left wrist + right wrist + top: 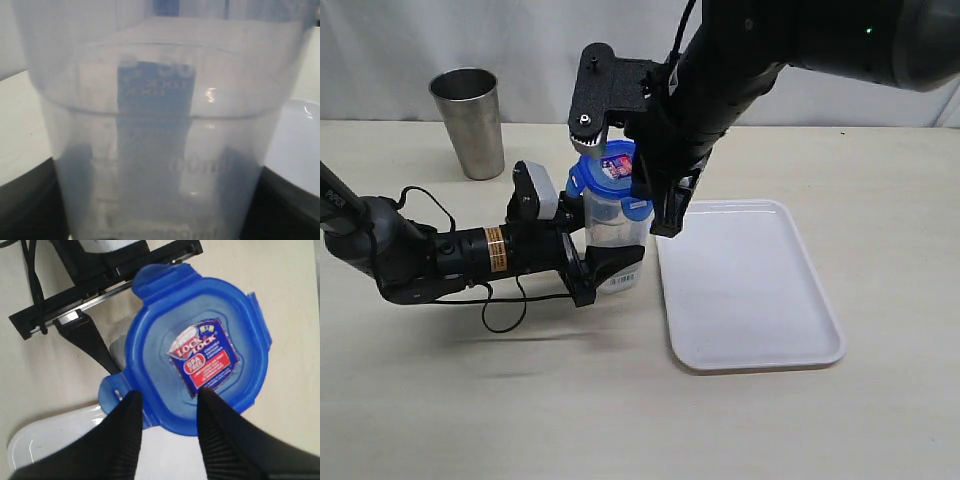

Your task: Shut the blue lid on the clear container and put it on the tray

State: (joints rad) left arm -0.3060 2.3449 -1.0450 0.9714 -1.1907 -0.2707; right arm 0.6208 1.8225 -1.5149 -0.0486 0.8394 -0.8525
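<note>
**Item 1. Right claw** [170, 401]: hanging over the blue lid [155, 340], its two ribbed black fingers [125, 430] standing parted. The lid's rim is showing between them. Whether they are touching it cannot be told.

**Item 2. Blue lid:** sitting on top of the clear container [610, 225], with two flaps flaring outward. Its red-and-white sticker [202, 360] is reading "LOCK LOCK" and "BPA FREE"; the smaller print is too fine to read.

**Item 3. Clear container:** standing upright on the worktop [470, 400], off the tray [750, 290]. The left wrist view is showing embossed characters "00ml" [195, 165] and a label [155, 125] seen blurred through the wall. The sticker near the base is too small to read.

**Item 4. Left claw** [605, 265]: reaching in from 9 o'clock and clasping the container's lower part between its black fingers.

**Item 5. Tray:** white, lying flat at 3 o'clock of the container, its near edge just beside it.

**Item 6. Steel cup** [470, 120]: standing upright at 10 o'clock of the container, well apart.
</note>
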